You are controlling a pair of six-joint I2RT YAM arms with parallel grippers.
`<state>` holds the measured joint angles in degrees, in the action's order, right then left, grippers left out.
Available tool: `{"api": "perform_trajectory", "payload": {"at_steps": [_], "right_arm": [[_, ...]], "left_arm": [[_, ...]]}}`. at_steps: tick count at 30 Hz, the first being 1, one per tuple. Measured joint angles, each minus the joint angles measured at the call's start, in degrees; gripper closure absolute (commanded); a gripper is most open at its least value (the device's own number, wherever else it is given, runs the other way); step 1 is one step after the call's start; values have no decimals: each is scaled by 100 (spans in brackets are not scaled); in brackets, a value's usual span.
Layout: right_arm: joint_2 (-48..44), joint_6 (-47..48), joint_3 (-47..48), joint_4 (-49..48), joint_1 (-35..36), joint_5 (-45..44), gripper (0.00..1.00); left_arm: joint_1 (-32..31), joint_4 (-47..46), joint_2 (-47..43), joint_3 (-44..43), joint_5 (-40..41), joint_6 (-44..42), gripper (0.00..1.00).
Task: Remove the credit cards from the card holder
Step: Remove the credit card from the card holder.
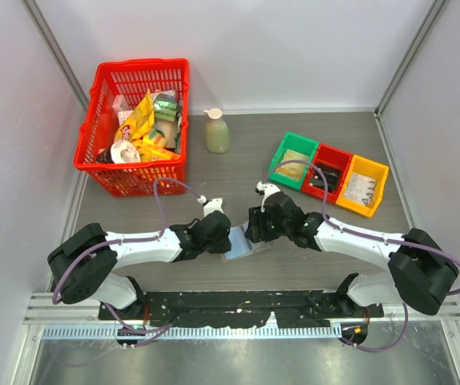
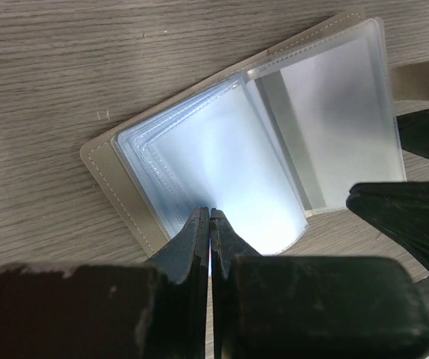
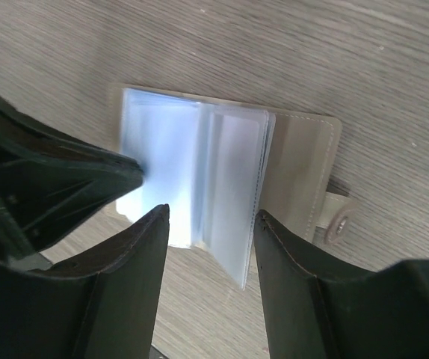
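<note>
Card holder [image 3: 304, 161] touches the tips of the left gripper [image 2: 211, 215], whose jaws are shut tight. The right gripper [image 3: 213, 217] has its jaws apart over the clear pockets [image 3: 229, 172], holding nothing. The holder lies open on the table [image 1: 238, 172] between both arms.

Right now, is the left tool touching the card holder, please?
Touching. Left wrist view: the left tool, shut, pinches a sleeve edge of the card holder.

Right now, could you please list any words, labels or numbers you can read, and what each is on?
Nothing reads clearly.
Packets in the red basket: print too small to read.
Sheet in the yellow bin: marks blurred.
The card holder: no lettering visible.
</note>
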<state>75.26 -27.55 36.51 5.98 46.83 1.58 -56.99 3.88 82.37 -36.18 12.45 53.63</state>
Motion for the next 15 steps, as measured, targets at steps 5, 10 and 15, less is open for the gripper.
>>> {"api": "perform_trajectory", "payload": {"at_steps": [5,10,15], "right_arm": [[-74,0,103,-74,2,365,50],[-33,-24,122,-295,17,918,51],[409,-125,164,-715,70,1335,51]], "left_arm": [[0,0,-2,0,0,0,96],[0,4,-203,103,22,39,96],[0,39,-723,354,170,170,92]]}}
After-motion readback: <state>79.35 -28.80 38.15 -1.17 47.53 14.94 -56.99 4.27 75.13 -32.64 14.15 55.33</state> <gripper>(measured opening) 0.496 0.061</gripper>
